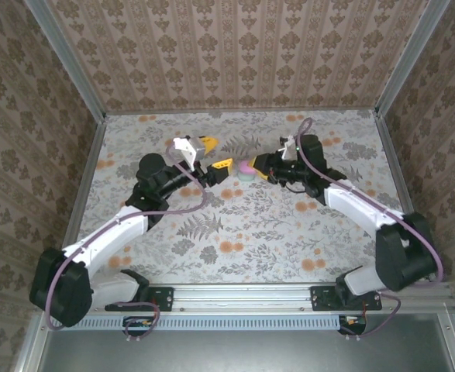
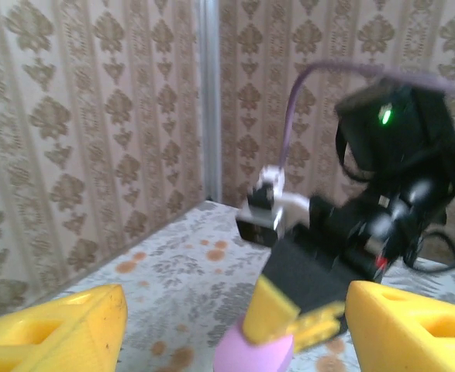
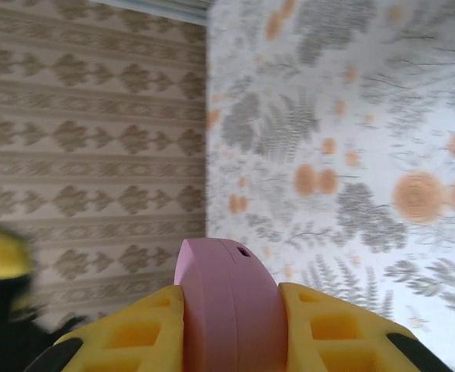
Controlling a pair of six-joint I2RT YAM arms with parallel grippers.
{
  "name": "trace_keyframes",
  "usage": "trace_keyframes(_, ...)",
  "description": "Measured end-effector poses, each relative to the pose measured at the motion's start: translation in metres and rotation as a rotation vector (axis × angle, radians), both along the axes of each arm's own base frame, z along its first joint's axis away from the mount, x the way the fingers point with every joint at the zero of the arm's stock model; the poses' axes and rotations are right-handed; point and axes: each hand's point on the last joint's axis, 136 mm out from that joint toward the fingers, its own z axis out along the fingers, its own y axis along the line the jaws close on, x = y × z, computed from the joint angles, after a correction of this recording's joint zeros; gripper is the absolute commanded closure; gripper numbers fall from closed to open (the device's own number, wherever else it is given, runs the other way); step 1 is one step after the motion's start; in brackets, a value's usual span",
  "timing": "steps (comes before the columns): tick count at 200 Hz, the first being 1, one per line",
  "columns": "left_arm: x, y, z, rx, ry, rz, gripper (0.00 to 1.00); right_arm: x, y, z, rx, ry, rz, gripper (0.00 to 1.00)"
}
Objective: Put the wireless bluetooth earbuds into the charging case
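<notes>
Now, you are working at the case, held between the two wrists over the far half of the table [image 1: 235,232]. Your right gripper [image 3: 231,329] is clamped on the pink case [image 3: 227,287], one yellow finger flat on each broad face. The case's rounded edge and a small hole stick out ahead of the fingers. The case hangs well clear of the table.

Your left gripper [image 2: 236,322] stands with its jaws wide apart and carries nothing. The case sits low in the gap ahead of it and touches neither finger.

I read this as the carrying step, just before the case is set down. A seam runs round the case, but blur hides whether the lid is up or a bud is in. The next move likely calls for the right arm to move on and let go of the case before the left commits to anything.

The table wears a busy print of grey ferns and orange blooms, so a small pale bud would be hard to pick out on it. Patterned walls [image 1: 235,46] stand close on three sides with metal posts at the corners, so keep your swings short.
</notes>
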Motion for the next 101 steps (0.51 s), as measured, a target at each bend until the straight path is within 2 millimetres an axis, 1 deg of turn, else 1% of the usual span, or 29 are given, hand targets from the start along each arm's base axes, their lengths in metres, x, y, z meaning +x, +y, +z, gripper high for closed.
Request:
trace_keyframes(11, 0.001, 0.004, 0.004, -0.004, -0.013, 0.027, 0.25, 0.004, 0.002, -0.032, -0.035, 0.066, -0.006, 0.79)
trace_keyframes(26, 0.002, 0.008, 0.006, -0.008, -0.018, 0.054, 0.25, 0.005, 0.006, -0.072, -0.070, 0.152, 0.002, 0.79)
trace_keyframes(39, 0.004, 0.010, 0.003, -0.005, -0.013, 0.069, 0.25, 0.004, 0.009, -0.098, -0.094, 0.208, 0.010, 0.79)
trace_keyframes(47, 0.005, 0.011, 0.001, -0.002, -0.008, 0.077, 0.25, 0.002, 0.011, -0.111, -0.108, 0.232, 0.016, 0.79)
trace_keyframes(66, 0.007, 0.012, -0.006, 0.008, 0.005, 0.094, 0.24, -0.001, 0.012, -0.130, -0.140, 0.255, 0.029, 0.79)
trace_keyframes(81, 0.009, 0.014, -0.010, 0.014, 0.014, 0.107, 0.23, 0.000, 0.011, -0.138, -0.166, 0.261, 0.032, 0.79)
trace_keyframes(101, 0.010, 0.018, -0.009, 0.015, 0.008, 0.125, 0.23, 0.000, 0.009, -0.147, -0.203, 0.265, 0.037, 0.78)
